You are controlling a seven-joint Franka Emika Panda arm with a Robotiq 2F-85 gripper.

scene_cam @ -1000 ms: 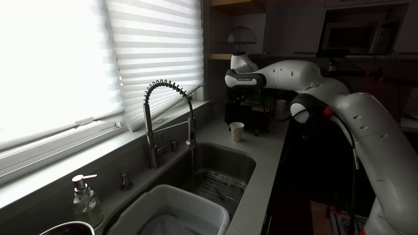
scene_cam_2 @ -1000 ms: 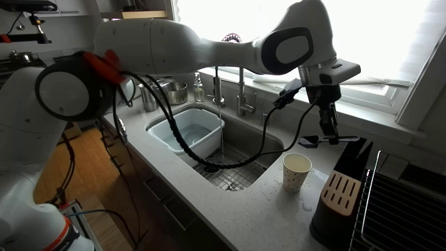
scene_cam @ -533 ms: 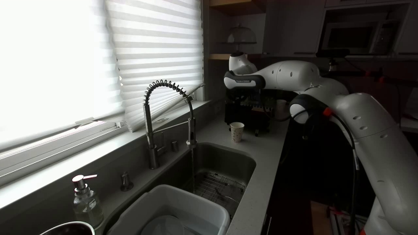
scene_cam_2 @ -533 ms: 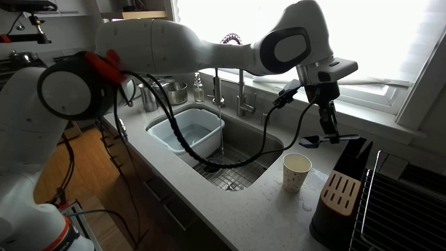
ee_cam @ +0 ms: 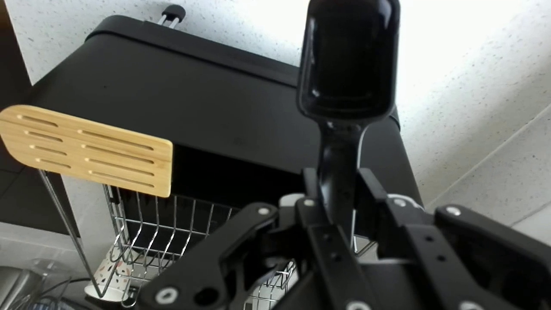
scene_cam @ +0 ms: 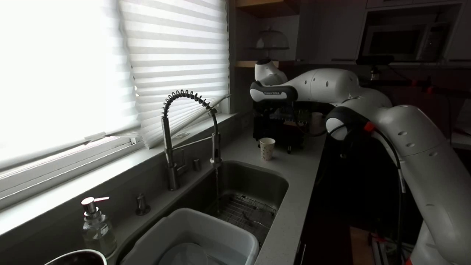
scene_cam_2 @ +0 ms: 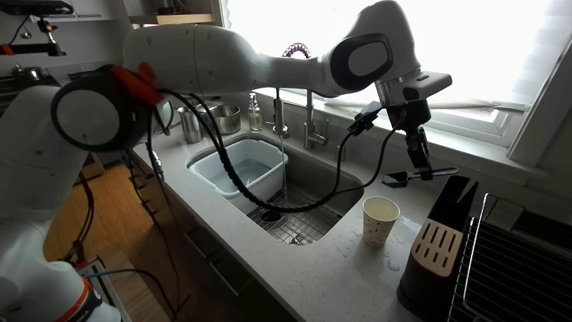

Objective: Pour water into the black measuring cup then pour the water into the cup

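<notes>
Beneath the pincer (ee_cam: 340, 189) we find a black holder (ee_cam: 193, 90); its slotted wooden top (ee_cam: 94, 150) lies left of the pincer in the wrist view. In an exterior view we see a wire rack (scene_cam_2: 520, 259) to the right of the pincer. Well off to the pincer's left we make out a steel sink (scene_cam_2: 308, 172) with a pale tub (scene_cam_2: 270, 182) in it and, farther from the pincer, a soap bottle (scene_cam_2: 255, 120) and a steel pot (scene_cam_2: 229, 121). Behind the pincer runs a windowsill (scene_cam_2: 478, 146).
</notes>
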